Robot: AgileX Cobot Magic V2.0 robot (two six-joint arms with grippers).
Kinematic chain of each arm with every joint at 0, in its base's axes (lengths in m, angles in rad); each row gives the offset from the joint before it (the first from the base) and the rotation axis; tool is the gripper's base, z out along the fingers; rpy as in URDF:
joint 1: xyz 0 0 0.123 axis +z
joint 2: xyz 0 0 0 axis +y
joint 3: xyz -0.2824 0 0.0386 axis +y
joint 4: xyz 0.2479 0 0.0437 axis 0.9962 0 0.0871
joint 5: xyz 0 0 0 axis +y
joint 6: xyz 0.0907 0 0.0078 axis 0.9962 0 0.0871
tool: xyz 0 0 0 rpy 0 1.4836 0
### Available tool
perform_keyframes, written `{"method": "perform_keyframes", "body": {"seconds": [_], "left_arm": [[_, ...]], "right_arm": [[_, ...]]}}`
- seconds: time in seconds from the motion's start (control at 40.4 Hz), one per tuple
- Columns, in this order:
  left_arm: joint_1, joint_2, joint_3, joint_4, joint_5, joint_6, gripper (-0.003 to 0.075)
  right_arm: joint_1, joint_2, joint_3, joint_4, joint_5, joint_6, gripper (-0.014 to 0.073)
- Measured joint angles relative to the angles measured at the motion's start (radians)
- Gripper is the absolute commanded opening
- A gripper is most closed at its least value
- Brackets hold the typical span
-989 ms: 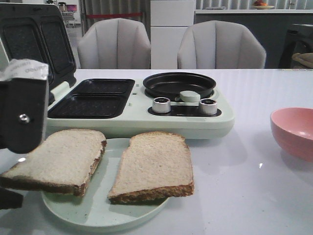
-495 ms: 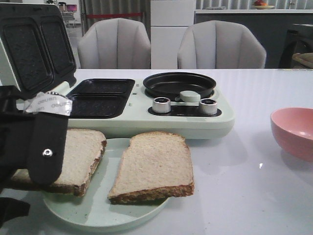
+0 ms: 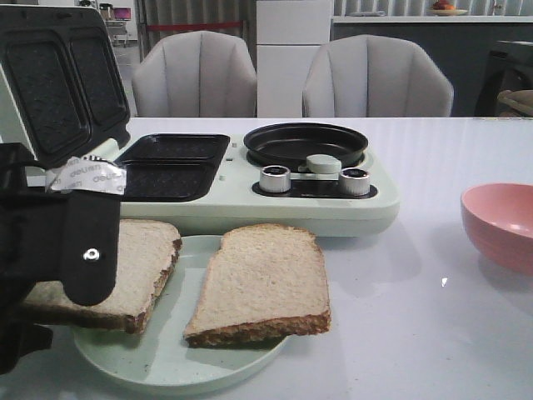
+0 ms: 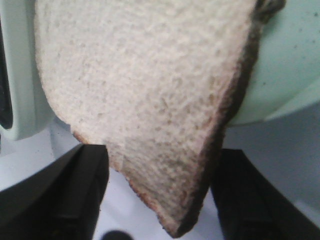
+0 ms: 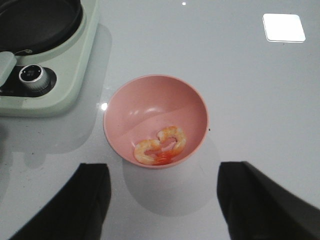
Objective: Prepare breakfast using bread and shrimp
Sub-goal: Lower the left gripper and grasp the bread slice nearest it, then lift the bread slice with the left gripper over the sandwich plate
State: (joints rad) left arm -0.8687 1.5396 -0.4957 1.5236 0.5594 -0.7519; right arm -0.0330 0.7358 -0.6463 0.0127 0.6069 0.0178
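Note:
Two slices of bread lie on a pale green plate (image 3: 166, 367), the left slice (image 3: 137, 258) overhanging its rim and the right slice (image 3: 262, 279) beside it. My left gripper (image 3: 87, 250) is open at the left slice's near corner. In the left wrist view that corner (image 4: 145, 90) pokes between the two black fingers, with a gap on one side. Two curled orange shrimp (image 5: 160, 145) lie in a pink bowl (image 5: 150, 100). My right gripper (image 5: 162, 200) hovers open over the table just short of the bowl, holding nothing.
A pale green breakfast maker (image 3: 250, 208) stands behind the plate, with black sandwich trays (image 3: 162, 167), a raised lid (image 3: 58, 75), a round black pan (image 3: 304, 142) and two knobs. The pink bowl (image 3: 504, 221) sits at the right edge. Chairs stand behind the table.
My left gripper has shifted only slightly at the left slice's near corner. Bread, plate and bowl have not moved.

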Motion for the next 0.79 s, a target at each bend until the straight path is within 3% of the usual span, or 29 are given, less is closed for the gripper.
{"method": "perform_keyframes", "body": {"seconds": [0.148, 0.297, 0.569, 0.792], "left_arm": [[0.0, 0.0, 0.0, 0.0, -0.002, 0.0, 0.0203], [0.0, 0.0, 0.0, 0.0, -0.001, 0.0, 0.0095], [-0.004, -0.029, 0.0, -0.031, 0.011, 0.0, 0.0099], [-0.069, -0.198, -0.002, -0.031, 0.091, 0.0, 0.0099]], "right_arm": [[0.0, 0.0, 0.0, 0.0, 0.0, 0.0, 0.0559], [0.0, 0.0, 0.0, 0.0, 0.0, 0.0, 0.0559], [0.0, 0.0, 0.0, 0.0, 0.0, 0.0, 0.0559], [0.0, 0.0, 0.0, 0.0, 0.0, 0.0, 0.0559]]}}
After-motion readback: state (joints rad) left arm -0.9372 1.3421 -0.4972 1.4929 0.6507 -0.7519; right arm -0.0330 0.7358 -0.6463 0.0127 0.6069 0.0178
